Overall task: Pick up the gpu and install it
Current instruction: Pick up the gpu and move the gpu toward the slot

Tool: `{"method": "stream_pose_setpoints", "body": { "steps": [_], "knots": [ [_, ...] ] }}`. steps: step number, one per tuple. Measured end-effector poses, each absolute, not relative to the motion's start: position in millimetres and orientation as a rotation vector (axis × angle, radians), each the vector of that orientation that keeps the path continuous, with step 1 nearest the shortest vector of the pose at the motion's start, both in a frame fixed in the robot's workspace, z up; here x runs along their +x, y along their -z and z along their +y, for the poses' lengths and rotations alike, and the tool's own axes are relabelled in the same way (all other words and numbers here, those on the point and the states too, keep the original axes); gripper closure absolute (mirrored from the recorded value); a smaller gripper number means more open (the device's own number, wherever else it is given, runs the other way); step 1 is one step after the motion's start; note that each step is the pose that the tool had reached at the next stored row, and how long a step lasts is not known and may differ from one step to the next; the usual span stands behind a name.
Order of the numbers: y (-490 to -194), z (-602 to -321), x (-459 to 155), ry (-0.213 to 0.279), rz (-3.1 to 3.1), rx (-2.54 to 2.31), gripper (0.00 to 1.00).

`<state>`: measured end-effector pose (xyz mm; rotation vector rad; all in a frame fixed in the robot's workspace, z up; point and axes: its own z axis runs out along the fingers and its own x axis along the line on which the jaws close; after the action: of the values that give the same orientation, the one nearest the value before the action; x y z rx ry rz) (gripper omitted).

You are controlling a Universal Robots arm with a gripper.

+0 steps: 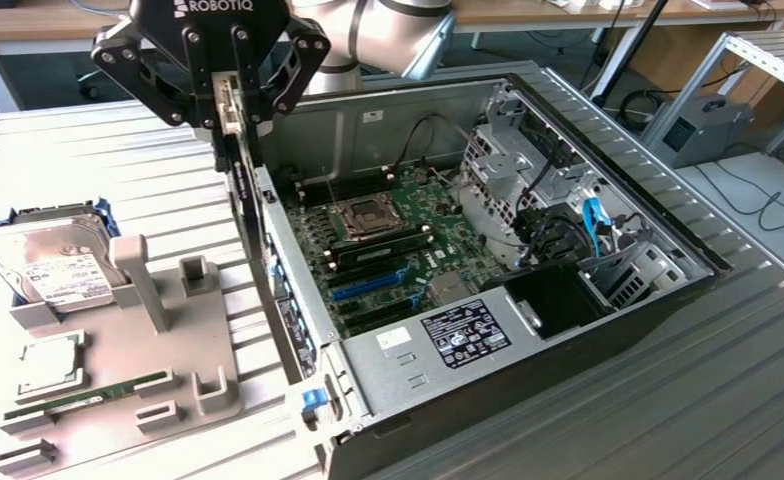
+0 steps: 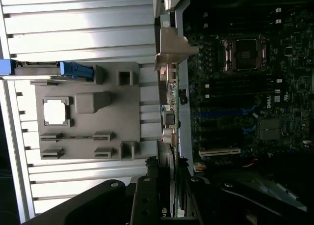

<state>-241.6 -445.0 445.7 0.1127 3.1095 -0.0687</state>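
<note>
Tower first: an open black-and-silver desktop computer case [image 1: 539,400] lies on its side below the hand and toward the exterior view's right of it. Its panel is off, so the green motherboard [image 1: 406,240] faces upward where an arm can reach it.

Lower down on the hand's other side sits a flat grey moulded parts holder [image 1: 112,340]. Its posts and slots keep loose components apart.

The black two-finger gripper [image 1: 232,105] is clamped on the upper edge of the gpu [image 1: 245,230], a slim dark circuit card. The card hangs straight down from the fingers, edge-on above the case's near wall, between holder and motherboard. I judge it is kept vertical because the board's slots take a card edge-first. Its pale metal bracket [image 2: 172,48] seems to sit at the end away from the fingers.

The holder carries a boxy silver hard drive [image 1: 52,265], a square processor chip [image 1: 52,365] and a narrow green memory stick [image 1: 92,395], all well below the hand.
</note>
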Motion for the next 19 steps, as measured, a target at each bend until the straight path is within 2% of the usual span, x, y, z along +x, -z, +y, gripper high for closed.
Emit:
{"method": "stream_pose_setpoints", "body": {
  "steps": [19],
  "knots": [
    [-445.6, -445.0, -225.8, 0.069, 3.109, 0.113, 0.74]
  ]
}}
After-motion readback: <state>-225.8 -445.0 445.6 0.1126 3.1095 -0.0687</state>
